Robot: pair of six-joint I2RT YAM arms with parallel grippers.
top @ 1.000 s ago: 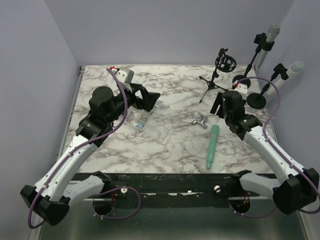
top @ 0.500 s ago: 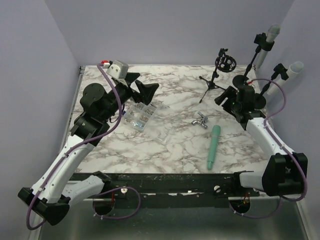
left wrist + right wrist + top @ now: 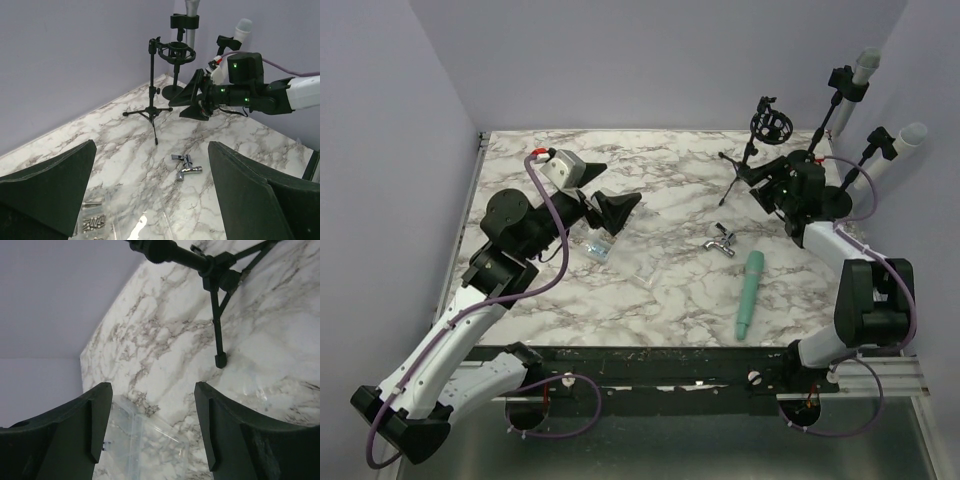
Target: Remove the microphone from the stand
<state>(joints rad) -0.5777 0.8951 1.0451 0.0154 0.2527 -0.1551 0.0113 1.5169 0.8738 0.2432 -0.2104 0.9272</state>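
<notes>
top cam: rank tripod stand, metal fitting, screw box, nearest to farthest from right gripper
1. tripod stand: back right, just left of the right gripper.
2. metal fitting: mid-table, nearer the arm bases.
3. screw box: far left side.

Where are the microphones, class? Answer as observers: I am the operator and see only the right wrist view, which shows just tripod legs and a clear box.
Observer: At the far right corner, the tall stand clips the upper microphone, and the short stand clips the lower microphone.
Operator: Does the tripod hold one?
Observer: No. The ring mount on top of the tripod is empty.
Operator: Is anything lying loose?
Observer: A green rod lies flat, with a metal fitting beside its far end.
</notes>
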